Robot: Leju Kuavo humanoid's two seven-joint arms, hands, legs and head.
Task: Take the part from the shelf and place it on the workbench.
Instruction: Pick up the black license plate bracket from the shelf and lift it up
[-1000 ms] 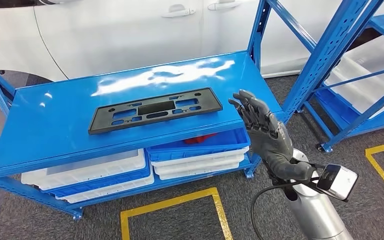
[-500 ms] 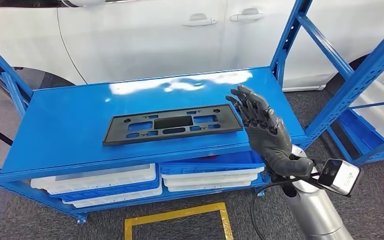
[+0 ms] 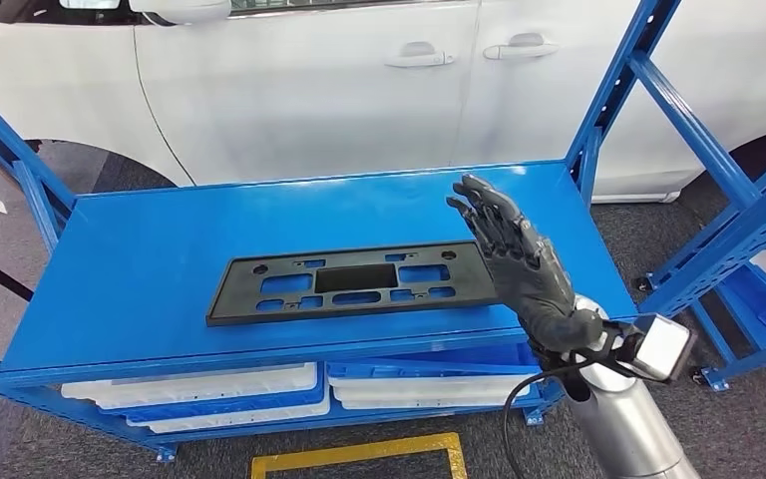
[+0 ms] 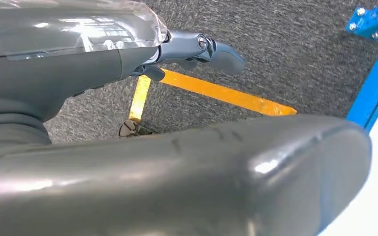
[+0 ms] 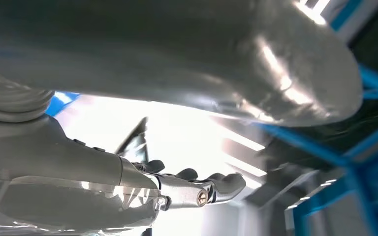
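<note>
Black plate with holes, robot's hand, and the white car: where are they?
black plate (image 3: 344, 286), head view, middle of its flat face.
right hand (image 3: 519, 261), head view, back of the hand.
white car (image 3: 359, 100), head view, door panel.

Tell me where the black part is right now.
In the head view, the black part lies flat on the blue shelf top, toward its front edge, with its right end beside the raised right hand; a white car stands behind.

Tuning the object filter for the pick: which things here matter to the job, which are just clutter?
Job:
- black part, flat on the shelf top
- blue shelf
- right hand, holding nothing, raised at the part's end

Clutter:
- stacked bins underneath
- white car behind
- yellow floor tape
</note>
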